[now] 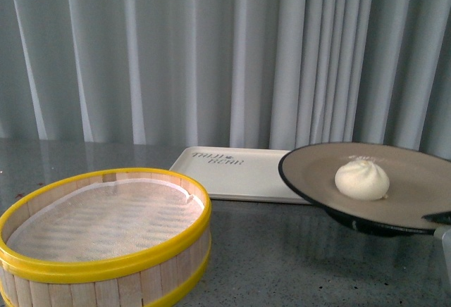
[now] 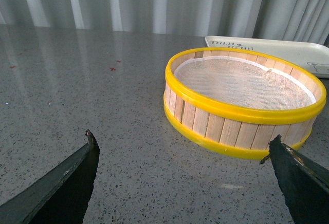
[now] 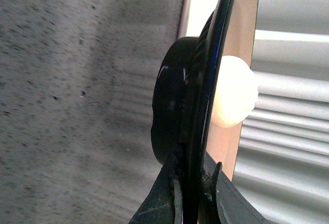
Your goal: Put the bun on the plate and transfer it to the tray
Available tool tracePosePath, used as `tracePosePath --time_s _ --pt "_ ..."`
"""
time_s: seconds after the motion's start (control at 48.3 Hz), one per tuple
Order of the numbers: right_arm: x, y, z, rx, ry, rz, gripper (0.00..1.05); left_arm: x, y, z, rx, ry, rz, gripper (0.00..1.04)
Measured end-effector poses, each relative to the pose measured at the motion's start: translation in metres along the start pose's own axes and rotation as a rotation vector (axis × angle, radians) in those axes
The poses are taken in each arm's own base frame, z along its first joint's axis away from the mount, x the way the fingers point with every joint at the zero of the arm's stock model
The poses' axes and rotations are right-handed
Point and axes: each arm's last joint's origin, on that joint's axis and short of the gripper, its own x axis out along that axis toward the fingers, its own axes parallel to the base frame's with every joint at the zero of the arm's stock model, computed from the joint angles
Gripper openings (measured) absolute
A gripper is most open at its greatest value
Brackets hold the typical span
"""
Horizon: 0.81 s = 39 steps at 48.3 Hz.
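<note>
Bun (image 1: 361,180) sits near the middle of the plate (image 1: 423,205), which looks lifted off the table in the front view. The tray (image 1: 239,173) lies at ten o'clock from it and the steamer basket (image 1: 106,265) at eight. In the left wrist view, your left gripper (image 2: 181,137) stands spread apart and empty, near the basket. In the right wrist view, your right gripper (image 3: 195,193) is clamped on the plate's rim. Hold the plate level and carry it slowly toward the tray. Tilted, the bun would likely roll.
</note>
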Motion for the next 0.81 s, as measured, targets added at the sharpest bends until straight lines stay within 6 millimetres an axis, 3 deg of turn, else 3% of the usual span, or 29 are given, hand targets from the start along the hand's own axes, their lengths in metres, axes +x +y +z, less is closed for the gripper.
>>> tracePosePath --time_s 0.124,0.248,0.393,0.518,0.683,0.807 --pt "0.002 -0.022 -0.012 0.044 -0.026 -0.021 0.03 0.000 0.000 0.000 0.000 0.000 0.000 0.98" --pt "0.014 -0.049 -0.038 0.036 -0.091 -0.063 0.03 0.000 0.000 0.000 0.000 0.000 0.000 0.98" --pt "0.045 -0.068 -0.076 0.051 -0.076 -0.019 0.03 0.000 0.000 0.000 0.000 0.000 0.000 0.98" --pt "0.075 -0.081 -0.098 0.048 -0.077 -0.032 0.03 0.000 0.000 0.000 0.000 0.000 0.000 0.98" --pt "0.099 -0.092 -0.099 0.009 -0.093 -0.015 0.03 0.000 0.000 0.000 0.000 0.000 0.000 0.98" --pt "0.118 -0.085 -0.091 -0.022 -0.135 0.016 0.03 0.000 0.000 0.000 0.000 0.000 0.000 0.98"
